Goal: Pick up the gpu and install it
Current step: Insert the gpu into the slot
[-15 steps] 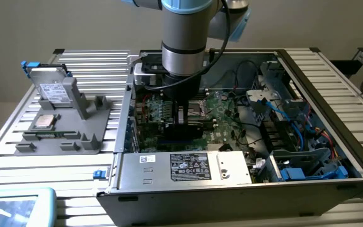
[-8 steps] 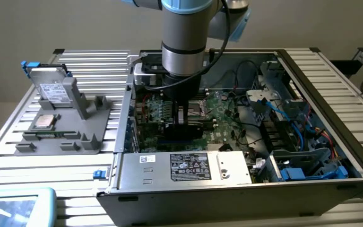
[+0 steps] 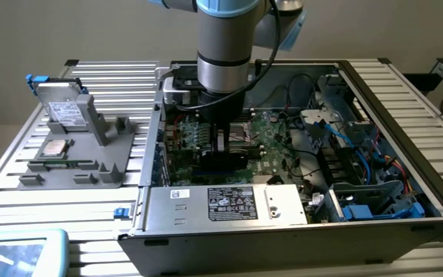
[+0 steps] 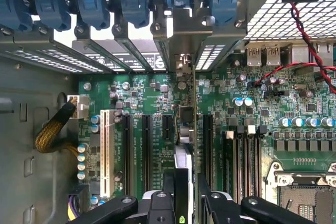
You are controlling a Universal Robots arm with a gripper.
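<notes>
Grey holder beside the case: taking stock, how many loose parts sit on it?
3: a silver drive standing at the holder's far end, a square chip lying flat in the middle, a memory stick on edge nearer the camera. More may hide behind the uprights.

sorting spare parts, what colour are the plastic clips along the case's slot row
Blue: the plastic slot clips show best in the wrist view.

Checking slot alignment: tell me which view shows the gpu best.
The wrist view: the gpu stands edge-on in the pincer, with motherboard slots on both sides. The exterior view shows it as a dark slab partly hidden under the arm.
</notes>
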